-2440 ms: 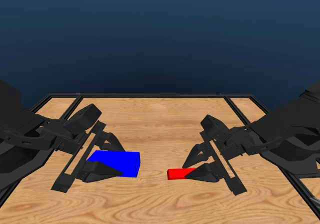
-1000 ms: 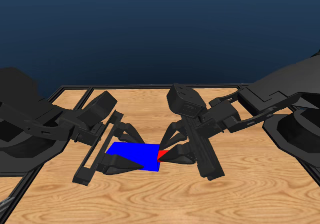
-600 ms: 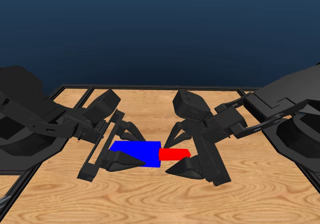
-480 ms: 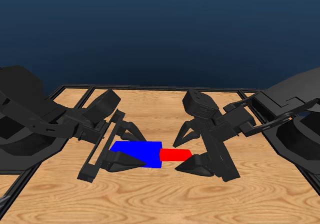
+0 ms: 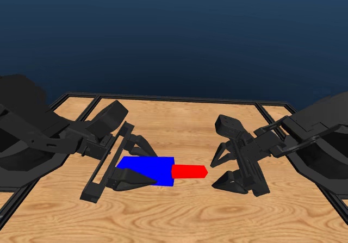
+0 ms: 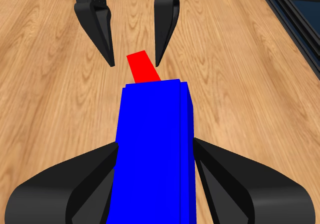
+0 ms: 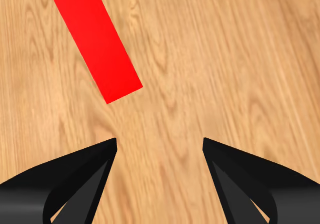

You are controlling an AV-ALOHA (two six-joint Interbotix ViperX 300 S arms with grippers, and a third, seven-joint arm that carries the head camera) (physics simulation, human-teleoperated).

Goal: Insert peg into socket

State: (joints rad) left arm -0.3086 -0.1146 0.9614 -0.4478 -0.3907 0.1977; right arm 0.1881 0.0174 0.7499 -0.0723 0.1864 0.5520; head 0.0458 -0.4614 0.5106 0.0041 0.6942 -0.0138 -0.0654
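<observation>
**While the socket is held, the peg sits lodged in its end**

Because our left gripper (image 5: 142,167) clamps the blue socket (image 5: 148,170) between its jaws, the block stays steady with one end facing across the tabletop (image 5: 179,216). From that end the red peg (image 5: 188,171) juts out toward our right arm, and we judge it is partly seated inside, since the left wrist view shows the peg (image 6: 143,67) emerging from behind the socket (image 6: 152,149) with no gap between them. How deep it goes we cannot tell.

Our right gripper (image 5: 218,168) stands just clear of the peg's free end, jaws spread wide and holding nothing; its wrist view shows the peg (image 7: 94,39) ahead of the open jaws, untouched. We read this as a release with the insertion not yet finished.

By count: one peg, one socket, two grippers, one tabletop.
</observation>
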